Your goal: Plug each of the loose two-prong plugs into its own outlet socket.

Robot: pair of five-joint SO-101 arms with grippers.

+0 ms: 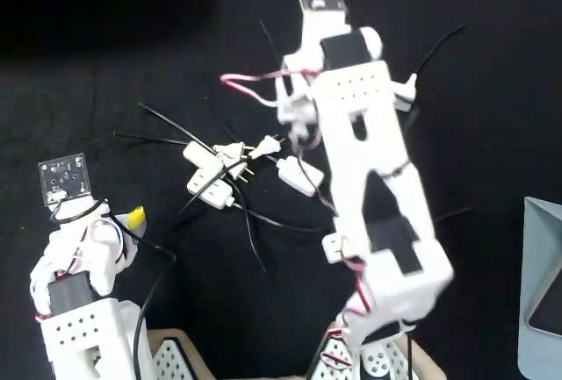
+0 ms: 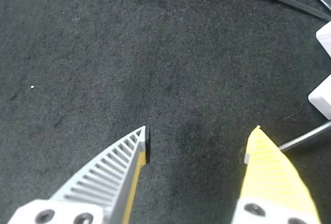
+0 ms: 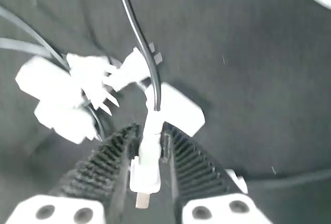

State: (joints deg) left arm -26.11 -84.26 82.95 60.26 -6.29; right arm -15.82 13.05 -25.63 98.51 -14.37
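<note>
My right gripper (image 3: 150,131) is shut on a white two-prong plug (image 3: 146,162) whose black cable (image 3: 135,30) runs away from it. The plug hangs just above a white outlet socket (image 3: 181,109), seen on the mat in the high view as the socket (image 1: 300,175) under the right gripper (image 1: 301,134). Two more white sockets (image 1: 209,174) lie side by side to its left, with three loose plugs (image 1: 250,152) beside them, prongs bare. My left gripper (image 2: 200,131) stands open over bare mat, near the front left (image 1: 132,218), apart from the plugs.
Black cables (image 1: 250,231) trail across the black mat (image 1: 457,134) around the sockets. A grey-blue bin (image 1: 537,292) stands at the right edge. Two white socket bodies (image 2: 323,94) sit at the edge of the left wrist view.
</note>
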